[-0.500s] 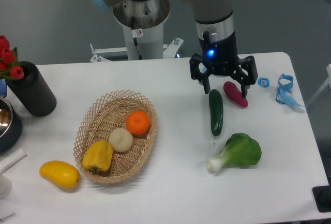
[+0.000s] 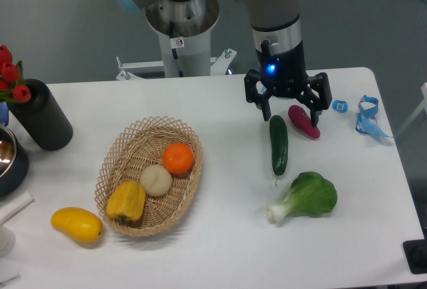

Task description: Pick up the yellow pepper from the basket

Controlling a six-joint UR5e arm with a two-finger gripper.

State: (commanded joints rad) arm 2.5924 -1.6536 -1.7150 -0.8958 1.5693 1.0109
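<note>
Here the white surface (image 2: 220, 235) is carrying everything, and the arm is reaching down over its far right part. The hand (image 2: 288, 112) is hanging above the surface with its two black fingers (image 2: 265, 105) spread wide apart, gripping nothing and touching nothing that can be made out. One fingertip is lined up in this view with the top end of the cucumber (image 2: 278, 145), the other with the purple vegetable (image 2: 303, 121); whether either is brushing them cannot be told from this view.

Well apart from the hand, on the left half of the surface, the basket (image 2: 123, 152) is lying with its lattice rim flaring outward. The yellow pepper (image 2: 127, 201) is sitting inside it at the near end, leaning against the basket wall. Just beside the pepper a pale round vegetable (image 2: 156, 179) is resting, and an orange fruit (image 2: 178, 158) is sitting next to that, towards the far side of the basket.

The leafy green (image 2: 308, 196) is lying near the front right, just below the cucumber's lower tip. A smooth yellow fruit (image 2: 77, 225) is lying outside the basket, just beside its near-left rim. A black cylinder (image 2: 41, 115) holding red flowers (image 2: 10, 75) is standing at the left edge.
</note>
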